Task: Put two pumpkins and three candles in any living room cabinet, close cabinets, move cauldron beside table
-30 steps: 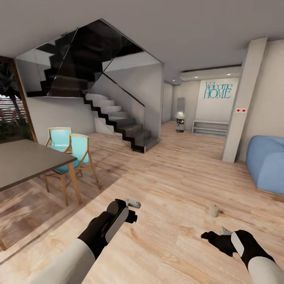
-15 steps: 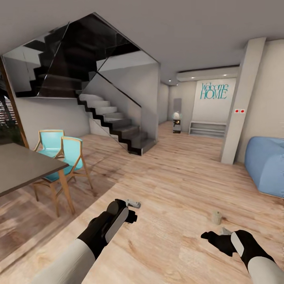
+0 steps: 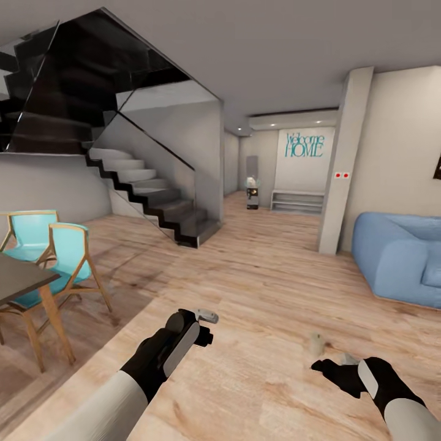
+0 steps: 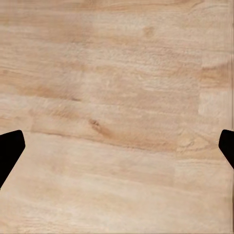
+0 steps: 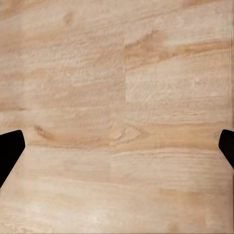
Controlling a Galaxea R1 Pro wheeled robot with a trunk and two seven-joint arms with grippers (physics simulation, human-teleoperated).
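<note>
One candle (image 3: 316,343), a squat pale cylinder, stands on the wooden floor just ahead of my right gripper (image 3: 334,364), a short gap between them. The right gripper is open, and in the right wrist view its dark fingertips (image 5: 10,148) sit wide apart over bare planks. My left gripper (image 3: 208,327) hovers over the floor at the lower centre, also open, with its fingertips (image 4: 9,151) spread and nothing between them. The pumpkins, the cabinet and the cauldron are out of view.
A dark-topped table (image 3: 18,278) with two turquoise chairs (image 3: 67,254) stands at the left. A black staircase (image 3: 153,202) with a glass balustrade rises behind. A blue sofa (image 3: 401,254) sits at the right beside a white pillar (image 3: 340,171). A hallway runs back to a low white shelf (image 3: 298,201).
The camera has swung to the right, so the whole picture has slid left and more of the sofa shows. Both arms hold the same pose with open grippers.
</note>
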